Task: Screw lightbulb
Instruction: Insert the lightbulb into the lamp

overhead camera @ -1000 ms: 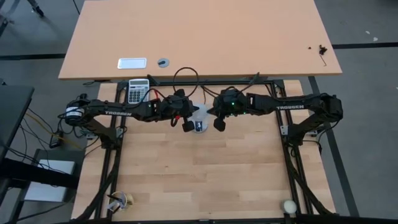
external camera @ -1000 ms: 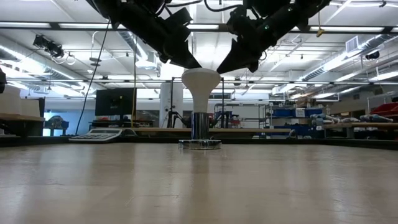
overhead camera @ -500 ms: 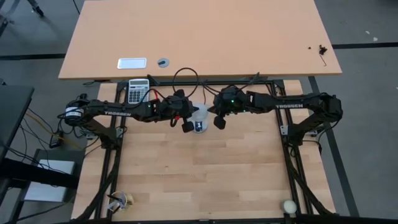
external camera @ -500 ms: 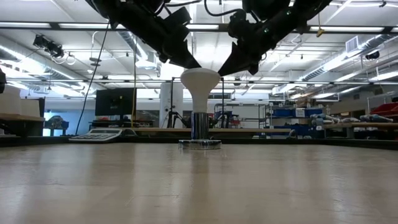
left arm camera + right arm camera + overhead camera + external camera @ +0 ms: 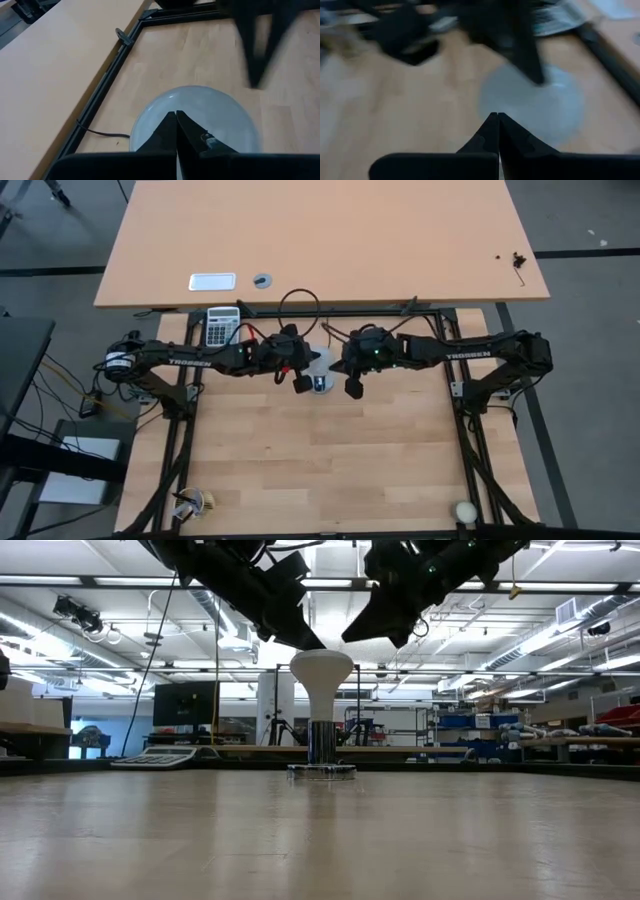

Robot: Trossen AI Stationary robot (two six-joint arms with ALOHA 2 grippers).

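The white lightbulb (image 5: 322, 670) stands upright, dome up, with its base in the silver socket (image 5: 321, 745), which rests on its flat foot on the wooden table (image 5: 330, 450) toward the far edge. In the high view the bulb (image 5: 320, 364) shows between both arms. My left gripper (image 5: 314, 644), shut, comes down from the left onto the dome's top; its wrist view shows the dome (image 5: 200, 107) just beyond the fingers. My right gripper (image 5: 350, 640) is shut and hangs just above the dome's right side, apart from it. Its wrist view shows the bulb (image 5: 540, 105) blurred. My left gripper meets the top of the bulb's dome (image 5: 312, 654), on its left side, with its shut fingertips (image 5: 176, 120). The fingers slant down from the table's left. The bulb stays upright in the socket.
A calculator (image 5: 223, 327) lies at the far left, and the socket's black cord (image 5: 300, 302) loops off the far edge. A cream ball (image 5: 465, 511) sits at the near right corner, a small object (image 5: 195, 502) at the near left. Another table (image 5: 320, 240) stands beyond.
My right gripper, staying shut, has come off the right side of the bulb's dome, rising a little and swinging slightly toward the near edge. The bulb and my left gripper have kept still.
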